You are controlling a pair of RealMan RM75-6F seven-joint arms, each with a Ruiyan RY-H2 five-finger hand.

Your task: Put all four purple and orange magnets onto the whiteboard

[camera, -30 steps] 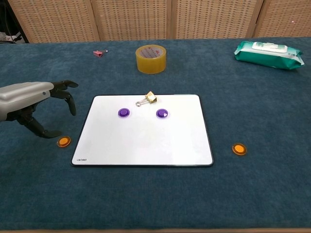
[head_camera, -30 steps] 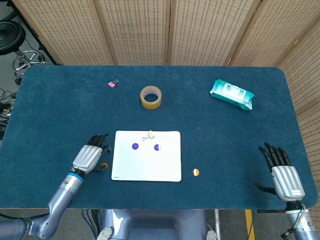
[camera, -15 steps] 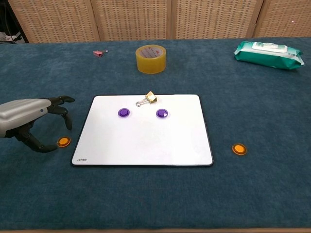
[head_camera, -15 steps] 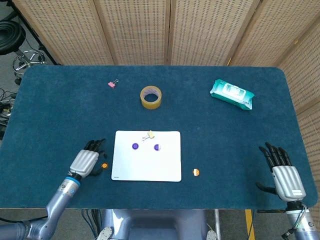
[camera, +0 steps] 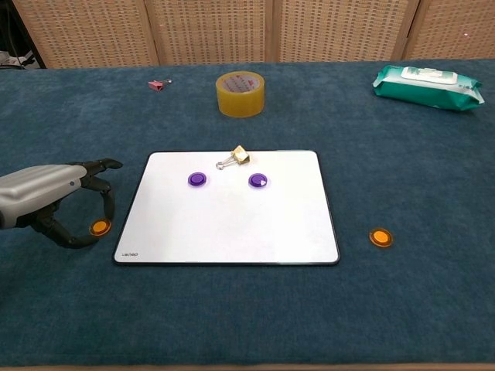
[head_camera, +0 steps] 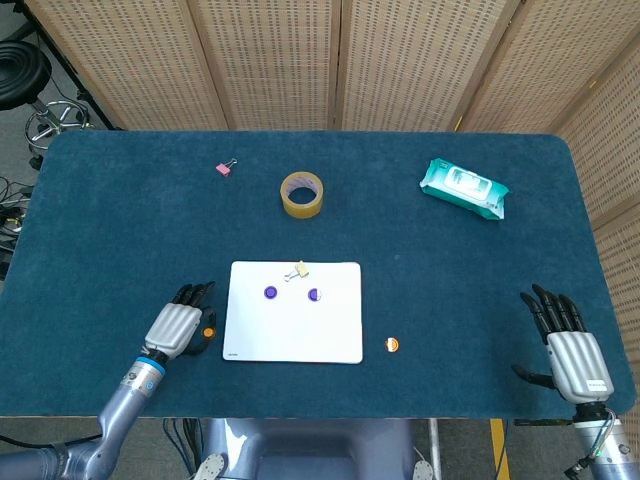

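Our left hand (camera: 46,202) arches, fingers curled apart, over an orange magnet (camera: 100,227), seemingly gripping it. Two purple magnets (camera: 197,179) and a binder clip (camera: 239,156) sit on the whiteboard (camera: 232,232). The second orange magnet (camera: 380,237) lies right of the board. Our right hand (head_camera: 570,355) rests spread, empty.

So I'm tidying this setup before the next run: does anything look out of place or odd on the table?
One thing: a small gold binder clip lies on the top edge of the whiteboard, near the two purple magnets. It is not a magnet. Both orange magnets lie off the board. Nothing looks spilled or damaged.
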